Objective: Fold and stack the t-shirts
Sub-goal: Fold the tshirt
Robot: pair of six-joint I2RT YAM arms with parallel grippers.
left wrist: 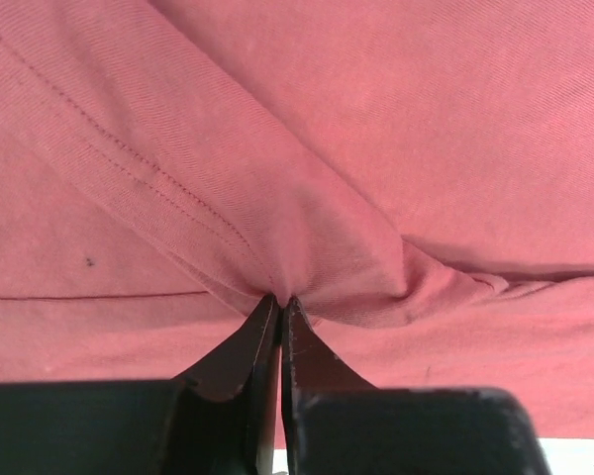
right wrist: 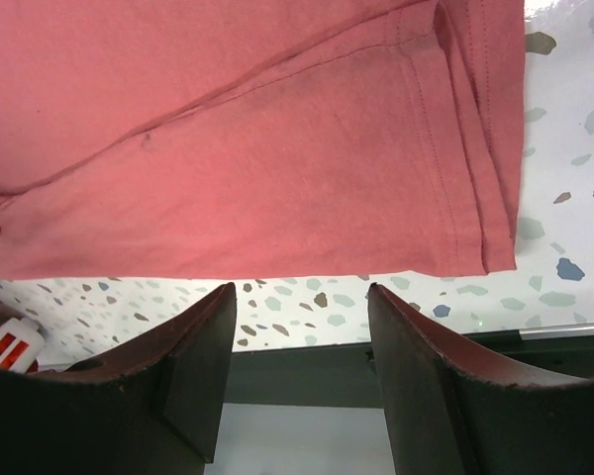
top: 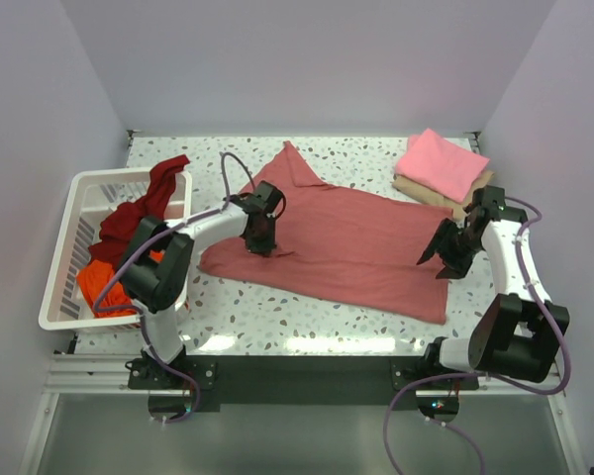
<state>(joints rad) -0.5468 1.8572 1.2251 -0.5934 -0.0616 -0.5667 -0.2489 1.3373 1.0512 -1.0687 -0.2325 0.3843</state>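
Note:
A dusty rose-red t-shirt [top: 346, 242] lies spread across the middle of the table. My left gripper [top: 260, 240] is shut on a pinched fold of the rose-red t-shirt [left wrist: 307, 247] near its left side. My right gripper [top: 438, 259] is open and empty, just off the shirt's right hem [right wrist: 455, 148]. A folded bright pink t-shirt [top: 441, 163] lies at the back right on a folded tan cloth [top: 438, 195]. A dark maroon t-shirt [top: 139, 213] and an orange t-shirt [top: 104, 282] lie in the basket.
A white slatted basket [top: 67, 233] stands at the left edge of the terrazzo table [top: 307, 322]. The table's dark front edge [right wrist: 307, 371] shows just beyond my right fingers.

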